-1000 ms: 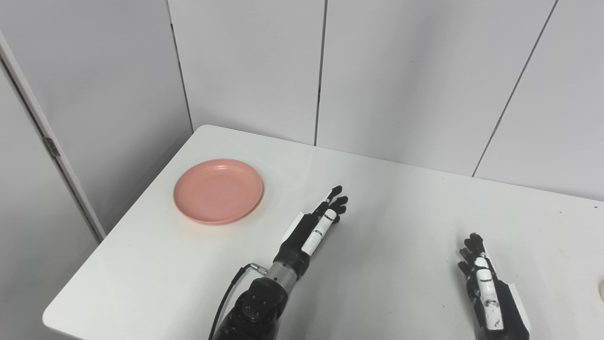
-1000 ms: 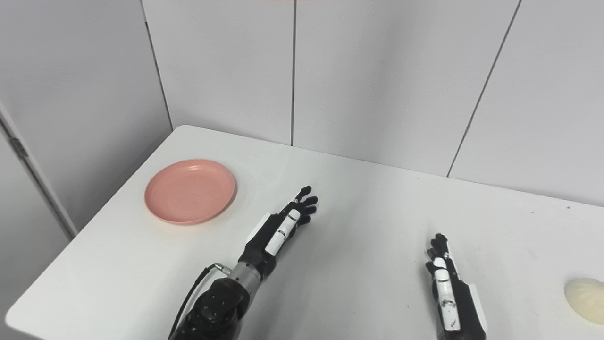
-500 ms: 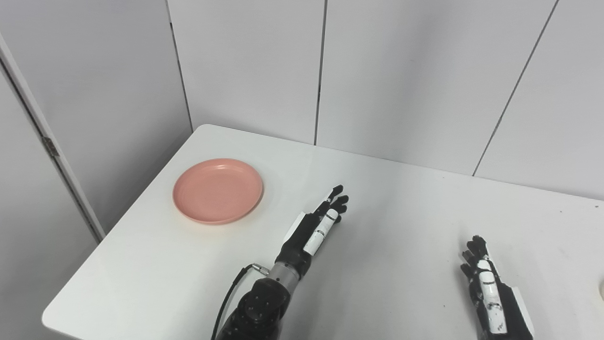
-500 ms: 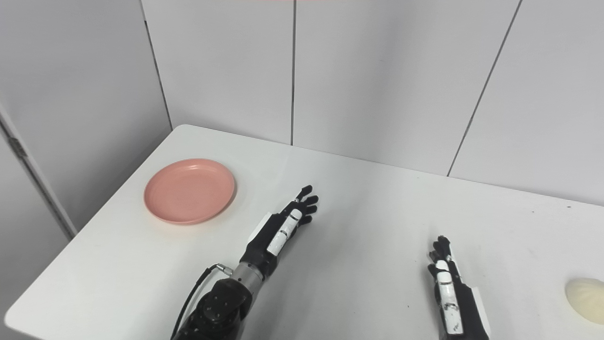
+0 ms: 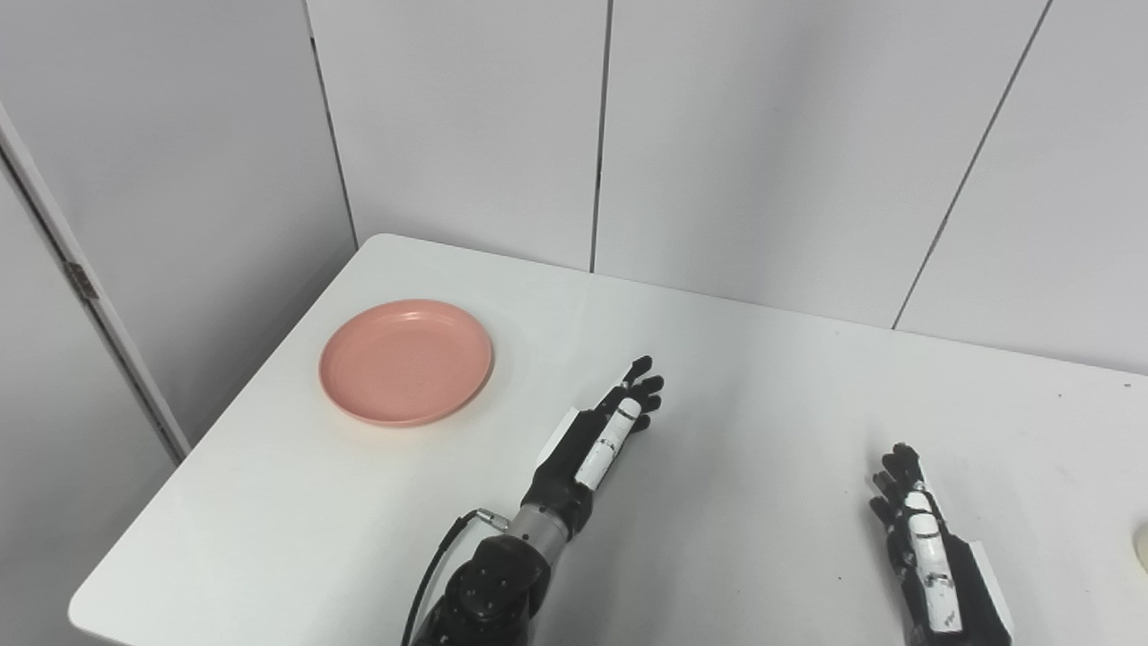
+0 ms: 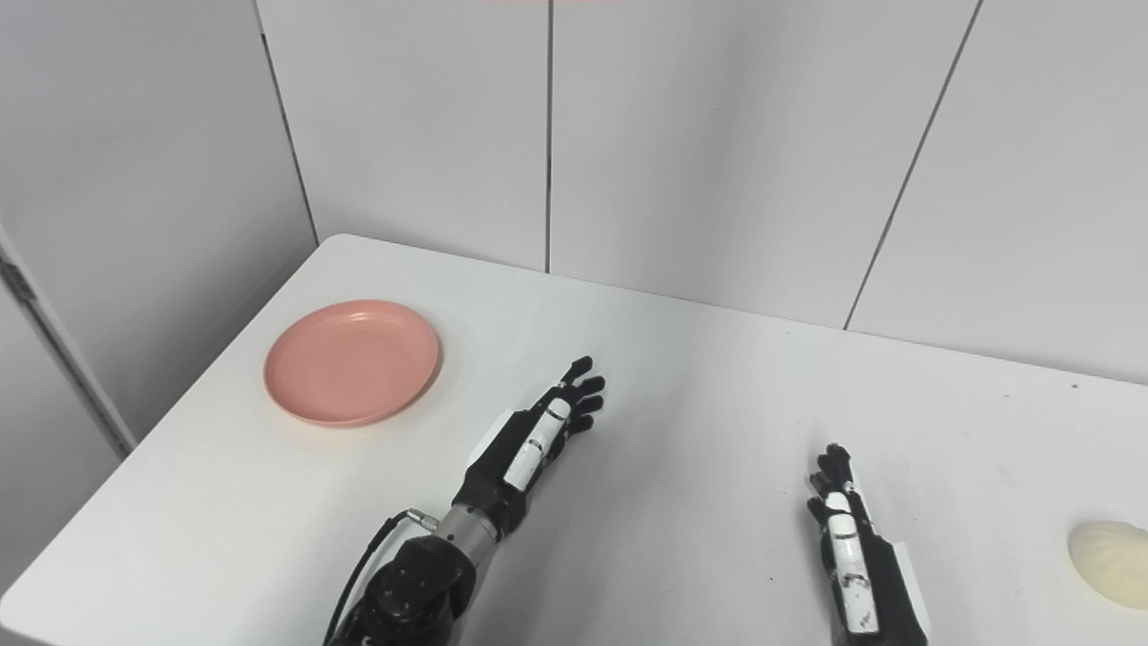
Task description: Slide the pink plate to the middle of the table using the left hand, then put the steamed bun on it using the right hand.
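Right eye view, table (image 6: 700, 377): a white top is seen, backed by grey wall panels.
Pink plate (image 6: 351, 362): set near the table's left edge, towards the far corner, with nothing on it.
Steamed bun (image 6: 1110, 552): laid at the far right of the table, well apart from the plate.
Left hand (image 6: 536, 434): held over the middle of the table, fingers stretched and apart, nothing grasped; the plate is not touched.
Right hand (image 6: 847, 538): held near the front edge, fingers extended, nothing grasped; the bun lies to its right.
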You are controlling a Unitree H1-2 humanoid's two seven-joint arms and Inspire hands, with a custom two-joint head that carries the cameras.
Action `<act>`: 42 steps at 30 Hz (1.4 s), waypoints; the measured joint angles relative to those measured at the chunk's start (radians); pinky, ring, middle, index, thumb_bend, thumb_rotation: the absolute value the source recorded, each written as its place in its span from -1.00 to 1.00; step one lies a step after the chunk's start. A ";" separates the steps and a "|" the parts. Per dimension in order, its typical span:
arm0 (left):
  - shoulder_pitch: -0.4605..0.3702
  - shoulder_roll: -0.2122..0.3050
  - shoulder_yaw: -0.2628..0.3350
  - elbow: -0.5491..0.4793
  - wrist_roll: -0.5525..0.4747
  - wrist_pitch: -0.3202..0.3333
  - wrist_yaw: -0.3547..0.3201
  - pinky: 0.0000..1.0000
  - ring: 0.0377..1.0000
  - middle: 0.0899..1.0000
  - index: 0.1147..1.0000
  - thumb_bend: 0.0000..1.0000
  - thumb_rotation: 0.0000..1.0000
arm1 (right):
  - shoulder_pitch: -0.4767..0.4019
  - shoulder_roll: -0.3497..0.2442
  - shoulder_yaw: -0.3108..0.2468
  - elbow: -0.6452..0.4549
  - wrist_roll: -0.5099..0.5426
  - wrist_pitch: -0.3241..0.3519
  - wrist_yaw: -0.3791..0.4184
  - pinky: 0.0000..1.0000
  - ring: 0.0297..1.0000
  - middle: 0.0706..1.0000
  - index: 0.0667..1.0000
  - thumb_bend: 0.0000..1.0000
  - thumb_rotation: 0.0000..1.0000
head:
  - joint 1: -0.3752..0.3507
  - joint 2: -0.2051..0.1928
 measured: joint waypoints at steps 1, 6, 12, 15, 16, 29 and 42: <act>-0.001 0.002 0.003 -0.019 -0.001 0.006 -0.004 0.81 0.81 0.81 0.81 0.03 1.00 | 0.000 0.000 0.000 0.000 0.000 0.000 0.000 1.00 1.00 1.00 1.00 -0.92 1.00 | -0.002 0.002; -0.024 0.005 0.020 -0.099 -0.007 0.047 -0.005 0.80 0.79 0.79 0.79 0.07 1.00 | 0.000 -0.003 -0.001 0.000 0.000 0.000 0.000 1.00 1.00 1.00 1.00 -0.92 1.00 | -0.002 0.003; -0.084 0.006 0.039 -0.168 -0.024 0.084 -0.004 0.86 0.79 0.79 0.78 0.03 1.00 | -0.001 -0.010 -0.004 0.000 0.005 0.000 0.001 1.00 1.00 1.00 1.00 -0.94 1.00 | 0.002 0.009; -0.118 0.004 0.074 -0.198 -0.044 0.099 0.004 0.86 0.78 0.79 0.77 0.02 1.00 | -0.001 -0.016 -0.008 0.000 0.010 0.001 0.002 1.00 1.00 1.00 1.00 -0.94 1.00 | 0.006 0.011; -0.125 0.005 0.081 -0.208 -0.044 0.100 0.009 0.89 0.80 0.80 0.78 0.04 1.00 | -0.001 -0.018 -0.009 0.000 0.012 0.001 0.003 1.00 1.00 1.00 1.00 -0.94 1.00 | 0.006 0.011; -0.143 0.059 0.194 -0.335 -0.054 0.161 0.063 0.84 0.78 0.77 0.76 -0.01 1.00 | -0.005 -0.024 -0.020 0.007 0.036 0.001 0.018 1.00 1.00 1.00 1.00 -0.90 1.00 | 0.034 0.017; -0.143 0.124 0.323 -0.378 -0.095 0.151 0.123 0.81 0.80 0.79 0.77 0.04 1.00 | -0.008 -0.031 -0.024 0.010 0.039 0.002 0.022 1.00 1.00 1.00 1.00 -0.90 1.00 | 0.048 0.021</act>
